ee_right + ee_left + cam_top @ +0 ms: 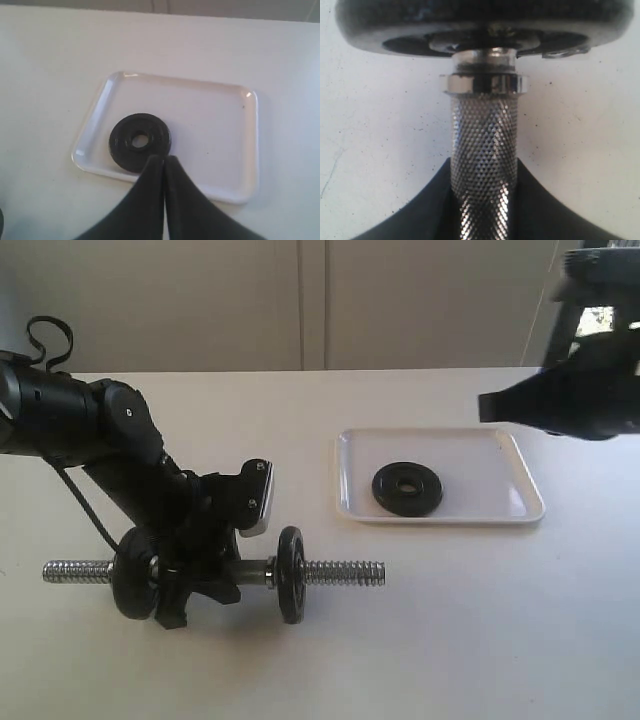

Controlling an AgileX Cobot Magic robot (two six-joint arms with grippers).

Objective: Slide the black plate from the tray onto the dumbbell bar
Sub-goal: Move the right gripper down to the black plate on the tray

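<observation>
Knurled chrome dumbbell bar [484,165], matt black plate [388,490], glossy tray [480,485].

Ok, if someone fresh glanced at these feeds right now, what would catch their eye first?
Most likely the left gripper clamped on the knurled middle of the dumbbell bar, low on the left of the exterior view, with mounted discs either side of the grip. Next, the black plate lying flat in the tray on the right, with the right gripper hovering above it, fingers closed together.
</observation>
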